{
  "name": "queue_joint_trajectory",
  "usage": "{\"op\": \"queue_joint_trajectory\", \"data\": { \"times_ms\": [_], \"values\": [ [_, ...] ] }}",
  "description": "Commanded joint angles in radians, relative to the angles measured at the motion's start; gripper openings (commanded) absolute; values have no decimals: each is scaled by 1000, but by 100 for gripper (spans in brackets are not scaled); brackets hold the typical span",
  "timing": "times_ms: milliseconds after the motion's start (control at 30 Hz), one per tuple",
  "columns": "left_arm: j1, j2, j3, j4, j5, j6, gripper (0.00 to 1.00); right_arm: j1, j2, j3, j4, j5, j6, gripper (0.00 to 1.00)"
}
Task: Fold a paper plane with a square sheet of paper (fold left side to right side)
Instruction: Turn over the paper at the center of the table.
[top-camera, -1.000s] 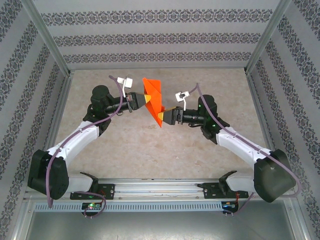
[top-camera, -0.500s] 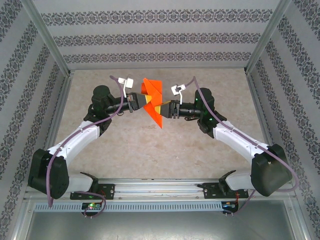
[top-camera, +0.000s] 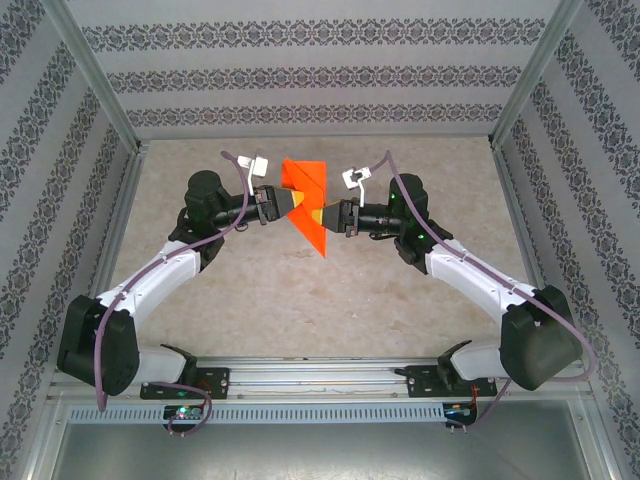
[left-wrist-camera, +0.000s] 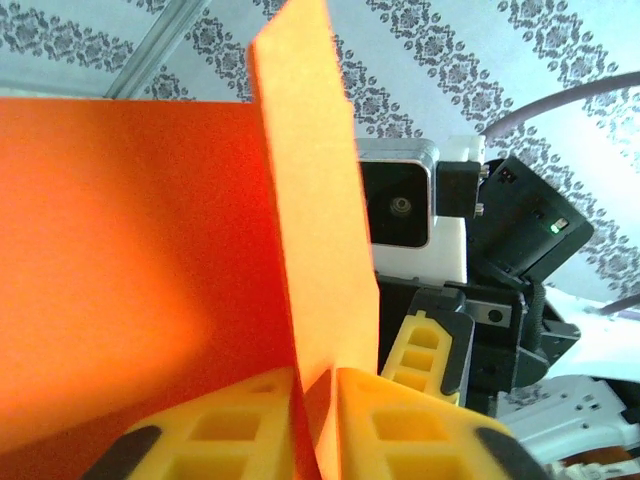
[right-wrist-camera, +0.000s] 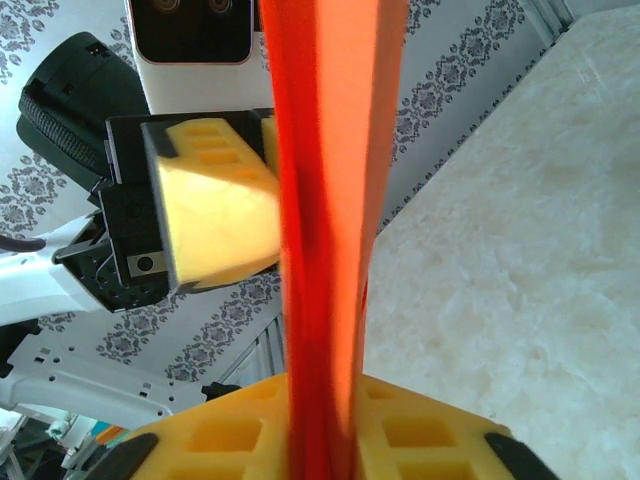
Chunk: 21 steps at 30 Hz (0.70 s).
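Paper first: the sheet of paper (top-camera: 303, 178), bright orange-red and already partly folded, hangs edge-up in the air over the middle of the table (top-camera: 300, 310), touching nothing but the two end effectors. It is probably held aloft so that its layers can be passed or re-gripped from both sides without the table getting in the way.

The left end effector (top-camera: 296, 203) has its yellow fingers (left-wrist-camera: 220, 440) closed on the sheet's lower edge, with the fold rising straight up between them. The right end effector (top-camera: 317, 215) meets it head-on from the other side, its own fingers (right-wrist-camera: 430, 440) pinched on the same layered strip. The two tips sit just beside each other, which suggests a handover or a shared pinch to set a crease.

A second ago the right end effector was wide open lower down, near the sheet's bottom corner. It has since come up and inward to face the left one, and the sheet has turned slightly.
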Motion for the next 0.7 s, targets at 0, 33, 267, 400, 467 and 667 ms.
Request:
{"op": "queue_joint_trajectory", "data": {
  "times_ms": [0, 33, 267, 400, 467, 667],
  "values": [
    [-13, -4, 8, -21, -31, 46, 27, -10, -8, 32, -5, -10, -29, 16],
    [-13, -13, 6, -42, -46, 64, 30, -9, -10, 31, -11, -7, -32, 15],
    [13, -146, -22, -255, -219, 208, 48, -9, -43, 45, -145, 50, -101, 4],
    [18, -257, -51, -376, -397, 289, 57, 6, -70, 84, -317, 142, -205, 0],
    [19, -314, -73, -417, -482, 318, 60, 38, -79, 132, -478, 252, -304, 0],
    [18, -468, -135, -508, -779, 342, 66, 192, -20, 320, -893, 820, -496, 0]
  ]
}}
